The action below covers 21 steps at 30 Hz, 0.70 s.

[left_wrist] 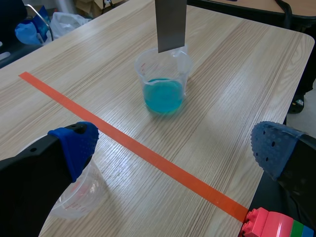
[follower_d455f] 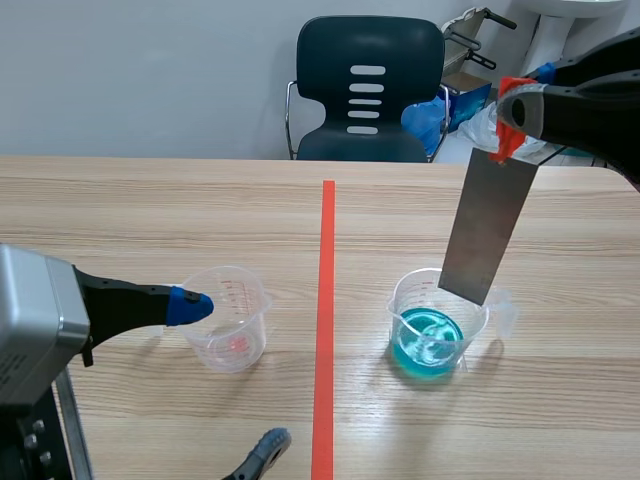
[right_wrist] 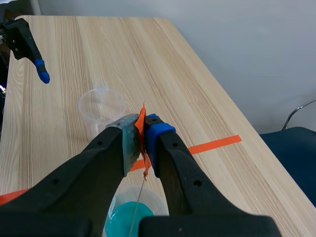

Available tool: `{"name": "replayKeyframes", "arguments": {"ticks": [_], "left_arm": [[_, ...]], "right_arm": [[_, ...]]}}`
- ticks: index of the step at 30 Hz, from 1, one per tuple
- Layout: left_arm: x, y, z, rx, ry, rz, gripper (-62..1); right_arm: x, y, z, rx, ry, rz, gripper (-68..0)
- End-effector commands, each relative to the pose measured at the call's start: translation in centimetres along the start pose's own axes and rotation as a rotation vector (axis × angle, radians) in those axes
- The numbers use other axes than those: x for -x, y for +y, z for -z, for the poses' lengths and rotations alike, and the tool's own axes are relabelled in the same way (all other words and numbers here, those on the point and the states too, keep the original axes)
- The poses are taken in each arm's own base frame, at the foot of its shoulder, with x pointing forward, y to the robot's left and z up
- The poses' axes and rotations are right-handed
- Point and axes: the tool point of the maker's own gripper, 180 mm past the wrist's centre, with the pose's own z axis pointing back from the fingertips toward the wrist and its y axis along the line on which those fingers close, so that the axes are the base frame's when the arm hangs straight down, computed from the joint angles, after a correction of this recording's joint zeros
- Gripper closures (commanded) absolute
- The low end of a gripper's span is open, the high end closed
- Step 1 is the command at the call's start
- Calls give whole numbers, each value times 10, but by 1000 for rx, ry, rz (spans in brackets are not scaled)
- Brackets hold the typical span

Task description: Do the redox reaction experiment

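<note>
A grey metal strip [follower_d455f: 487, 228] with red tape at its top hangs upright from my right gripper [follower_d455f: 512, 115], which is shut on it. Its lower end is at about the rim of a clear beaker of blue liquid [follower_d455f: 437, 325], above the liquid. The left wrist view shows the strip [left_wrist: 171, 24] over this beaker [left_wrist: 164, 81]. In the right wrist view the strip [right_wrist: 138, 207] is edge-on below the gripper [right_wrist: 142, 129], over the blue beaker [right_wrist: 129, 217]. My left gripper [follower_d455f: 230, 375] is open beside an empty clear beaker [follower_d455f: 228, 318], which stands a little way from one finger [left_wrist: 74, 145].
An orange-red tape line [follower_d455f: 325, 320] runs down the table between the two beakers. A dark chair [follower_d455f: 368, 90] stands behind the far edge, with bags on the floor beside it. Coloured toy bricks [left_wrist: 274, 224] sit by my left gripper's other finger.
</note>
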Motion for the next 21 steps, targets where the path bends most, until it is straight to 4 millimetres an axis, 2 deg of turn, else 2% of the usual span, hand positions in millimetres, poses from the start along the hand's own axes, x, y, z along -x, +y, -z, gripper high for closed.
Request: {"name": "replayKeyframes", "arguments": {"ticks": [1,21], "left_arm": [[-7,-1,0,-2,-25,-3,-623],[-7,-1,0,-2,-25,-3,-623]], "right_arm": [[-9,-8,0,20,-24,-14,-8],[2,-8,3,21,14,-9,-8]]}}
